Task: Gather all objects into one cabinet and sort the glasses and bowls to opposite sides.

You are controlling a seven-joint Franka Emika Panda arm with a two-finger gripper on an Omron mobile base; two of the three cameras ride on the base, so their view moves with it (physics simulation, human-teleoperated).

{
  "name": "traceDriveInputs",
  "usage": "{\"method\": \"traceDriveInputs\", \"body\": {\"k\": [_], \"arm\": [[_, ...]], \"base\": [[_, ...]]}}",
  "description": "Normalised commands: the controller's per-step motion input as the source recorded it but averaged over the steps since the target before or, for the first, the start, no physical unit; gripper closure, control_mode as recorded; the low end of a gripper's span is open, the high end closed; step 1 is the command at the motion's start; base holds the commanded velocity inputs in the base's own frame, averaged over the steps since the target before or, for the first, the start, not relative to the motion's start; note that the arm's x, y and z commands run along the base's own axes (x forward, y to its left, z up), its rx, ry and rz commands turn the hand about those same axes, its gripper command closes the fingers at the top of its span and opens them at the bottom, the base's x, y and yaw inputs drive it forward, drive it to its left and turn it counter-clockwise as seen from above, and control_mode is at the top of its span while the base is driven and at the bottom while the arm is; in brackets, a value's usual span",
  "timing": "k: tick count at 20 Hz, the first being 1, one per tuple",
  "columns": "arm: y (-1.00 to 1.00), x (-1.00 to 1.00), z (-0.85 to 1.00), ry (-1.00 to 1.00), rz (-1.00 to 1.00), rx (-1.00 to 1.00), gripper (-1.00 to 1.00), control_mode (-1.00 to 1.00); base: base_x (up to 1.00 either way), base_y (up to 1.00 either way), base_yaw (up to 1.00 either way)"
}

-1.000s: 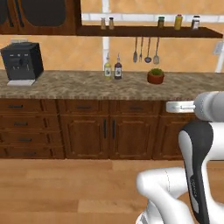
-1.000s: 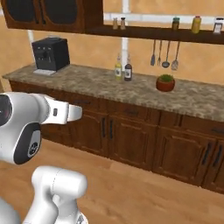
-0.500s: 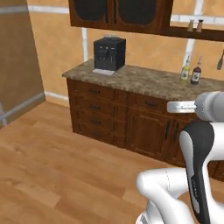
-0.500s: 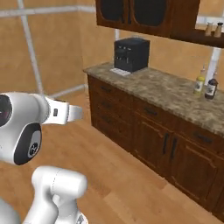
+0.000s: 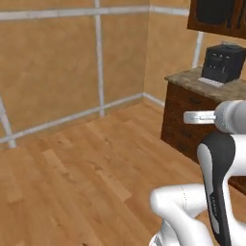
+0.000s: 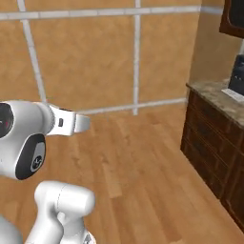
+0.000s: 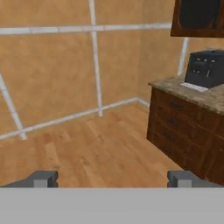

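The wall cabinet (image 7: 197, 17) is a reddish-brown box with a dark mesh door, cut off at the top right; its corner also shows as the cabinet (image 5: 218, 17) and the cabinet (image 6: 234, 19) in the two base views. The objects, the glasses and the bowls are out of view. My gripper (image 7: 112, 180) points at the wall and floor, well short of the counter. Its dark fingertips (image 7: 43, 179) stand far apart, open, with nothing between them.
A black coffee machine (image 7: 208, 68) stands on the speckled stone counter (image 7: 175, 85), above wooden drawers (image 7: 179, 127). To the left run a tan panelled wall (image 5: 72, 62) with white strips and a broad wooden floor (image 5: 86, 168).
The whole picture has swung: the base has turned left. The counter and coffee machine slid to the right edge; the shelf, bottles and plant left the views. The gripper stays open.
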Motion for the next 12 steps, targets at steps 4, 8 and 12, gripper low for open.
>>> {"method": "traceDriveInputs", "body": {"k": [4, 8, 12], "arm": [[0.00, 0.00, 0.00, 0.00, 0.00, 0.00, -1.00, 1.00], [0.00, 0.00, 0.00, 0.00, 0.00, 0.00, -1.00, 1.00], [0.00, 0.00, 0.00, 0.00, 0.00, 0.00, -1.00, 1.00]], "base": [[0.00, 0.72, 0.82], [0.00, 0.67, 0.84], [0.00, 0.63, 0.84]]}}
